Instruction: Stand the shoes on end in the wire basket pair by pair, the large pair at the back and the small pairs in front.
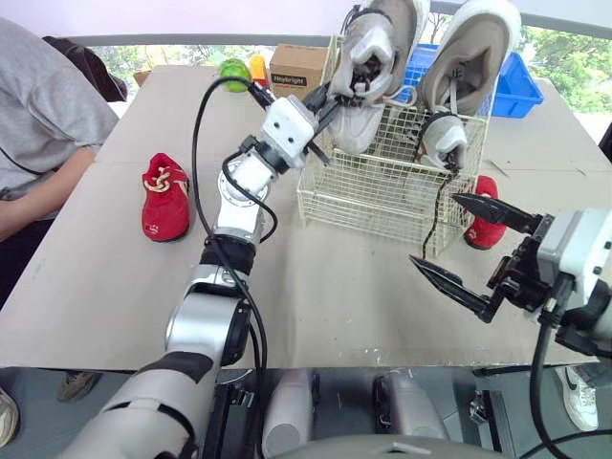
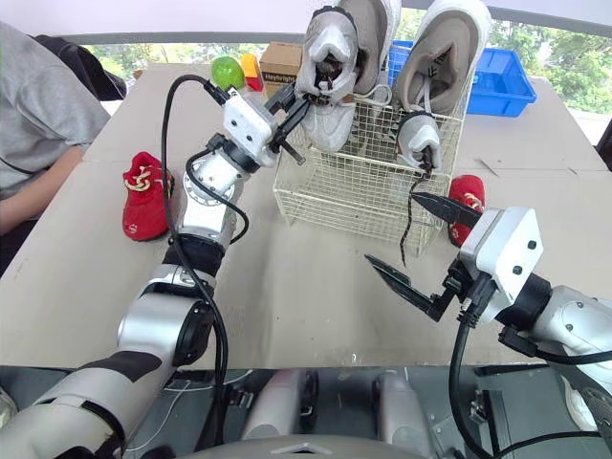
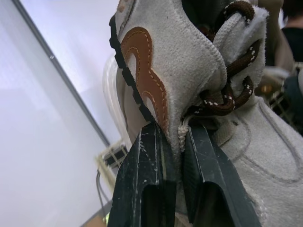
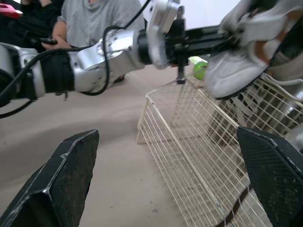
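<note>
A cream wire basket (image 1: 368, 196) stands right of the table's middle. Two large beige shoes stand on end at its back, the left large shoe (image 1: 381, 43) and the right one (image 1: 473, 53). My left gripper (image 1: 333, 98) is shut on a small grey shoe beside its brown laces (image 3: 222, 101); the black fingers (image 3: 147, 170) pinch the suede edge. Another small grey shoe (image 1: 445, 142) stands at the basket's front right, its dark lace hanging outside. One red shoe (image 1: 165, 196) lies on the table at the left; another red shoe (image 1: 485, 227) lies just right of the basket. My right gripper (image 1: 437, 229) is open in front of the basket's right corner, holding nothing.
A person in a grey shirt (image 1: 38, 124) sits at the table's left edge. Behind the basket are a blue bin (image 1: 521, 86), a cardboard box (image 1: 296, 67), a green ball (image 1: 234, 72) and a yellow object (image 1: 258, 67). Bare tabletop (image 1: 325, 296) lies in front of the basket.
</note>
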